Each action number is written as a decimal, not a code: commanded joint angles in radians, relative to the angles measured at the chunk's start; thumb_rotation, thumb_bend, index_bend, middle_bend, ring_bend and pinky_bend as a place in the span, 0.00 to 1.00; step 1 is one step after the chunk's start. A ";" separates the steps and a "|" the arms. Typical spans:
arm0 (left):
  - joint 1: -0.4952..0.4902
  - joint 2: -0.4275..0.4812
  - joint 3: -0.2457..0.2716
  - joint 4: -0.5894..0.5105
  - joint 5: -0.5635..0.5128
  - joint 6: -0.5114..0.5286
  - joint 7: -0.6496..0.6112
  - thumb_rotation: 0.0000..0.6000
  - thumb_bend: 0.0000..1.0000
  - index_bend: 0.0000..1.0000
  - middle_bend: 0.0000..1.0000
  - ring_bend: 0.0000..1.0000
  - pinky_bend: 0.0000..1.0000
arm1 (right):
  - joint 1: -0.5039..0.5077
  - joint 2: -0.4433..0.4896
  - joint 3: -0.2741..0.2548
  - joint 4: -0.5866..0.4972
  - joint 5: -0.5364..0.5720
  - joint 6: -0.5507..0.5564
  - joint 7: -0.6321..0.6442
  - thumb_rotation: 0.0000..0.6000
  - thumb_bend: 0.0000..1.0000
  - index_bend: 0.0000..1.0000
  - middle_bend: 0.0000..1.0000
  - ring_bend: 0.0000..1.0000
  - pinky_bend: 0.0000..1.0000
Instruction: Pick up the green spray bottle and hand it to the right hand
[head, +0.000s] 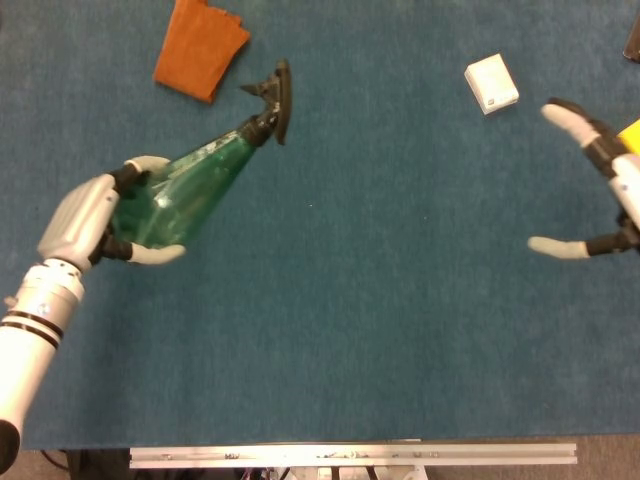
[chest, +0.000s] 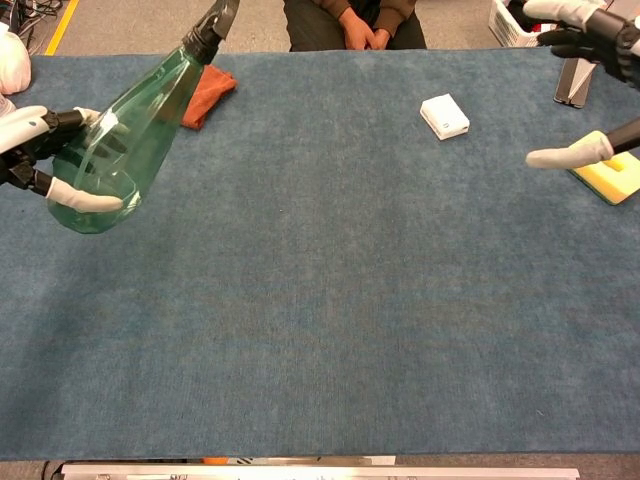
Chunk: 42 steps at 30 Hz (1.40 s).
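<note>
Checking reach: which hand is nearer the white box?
Right. The right hand hovers open just right of the white box; the left hand grips the green spray bottle far left.

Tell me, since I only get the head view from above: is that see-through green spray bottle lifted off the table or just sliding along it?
Observer: Lifted. The chest view shows the left robot hand holding the see-through green plastic spray bottle by its wide base, clear of the blue table cover, with the nozzle tilted upward.
Visitor: And the yellow thing cut off at my right edge?
Observer: That is a yellow rectangular sponge with a dent in its top. It lies flat on the table. One finger of the open right robot hand shows in front of it.
</note>
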 joint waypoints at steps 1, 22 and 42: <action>0.010 0.014 -0.003 -0.044 0.033 -0.009 -0.047 1.00 0.22 0.43 0.41 0.40 0.63 | 0.034 -0.041 0.017 -0.009 0.038 -0.043 0.036 1.00 0.02 0.00 0.00 0.00 0.00; -0.005 -0.115 0.038 -0.060 0.073 0.016 -0.070 1.00 0.22 0.43 0.41 0.39 0.63 | 0.190 -0.229 0.152 -0.114 0.385 -0.262 0.171 1.00 0.01 0.00 0.00 0.00 0.00; -0.051 -0.199 0.024 -0.075 -0.018 0.017 -0.035 1.00 0.22 0.42 0.41 0.39 0.63 | 0.299 -0.517 0.247 -0.032 0.595 -0.184 -0.014 1.00 0.00 0.00 0.00 0.00 0.00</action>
